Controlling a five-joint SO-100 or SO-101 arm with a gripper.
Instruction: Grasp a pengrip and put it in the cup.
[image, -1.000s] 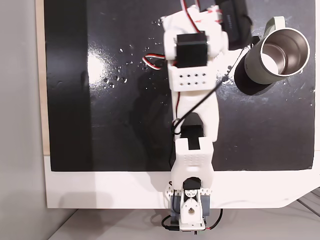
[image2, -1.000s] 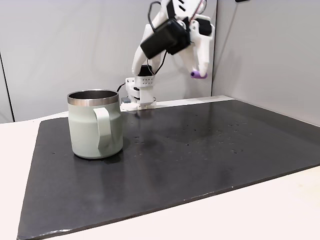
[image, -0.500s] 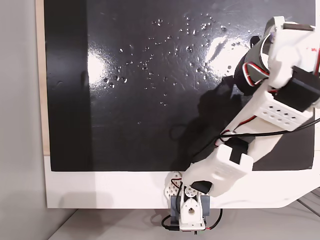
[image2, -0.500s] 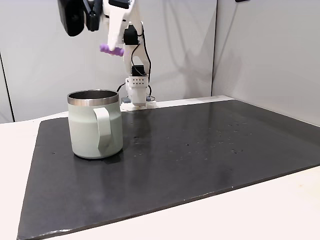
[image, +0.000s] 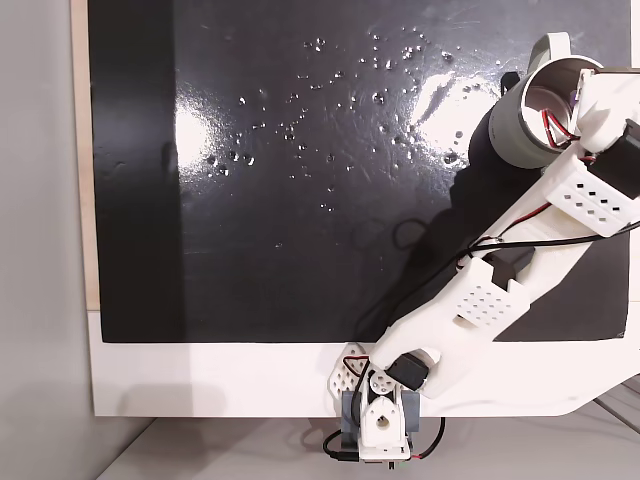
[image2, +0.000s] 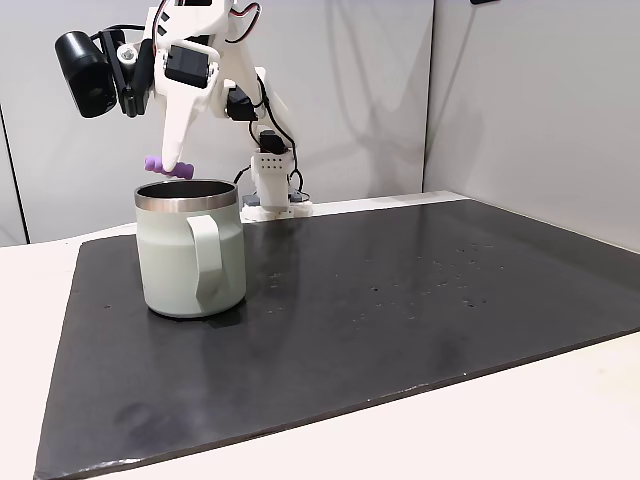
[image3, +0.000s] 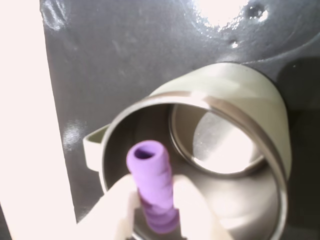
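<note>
One pengrip (image3: 151, 187) (gripped) — one cup (image3: 240, 95)

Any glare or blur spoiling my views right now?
Wrist view: left edge blown out white, pincer fingers overexposed and soft, pengrip sharp enough. A fixed view: lamp glare on the black mat. Another fixed view: evenly lit, cup clear.

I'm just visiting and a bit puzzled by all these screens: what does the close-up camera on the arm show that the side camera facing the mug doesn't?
The wrist view looks down into the cup: its shiny steel bottom, and the open hollow end of the pengrip. A fixed view from the side shows the whole arm, the black mat and the gripper just above the rim. Both show the purple pengrip pinched over the cup.
</note>
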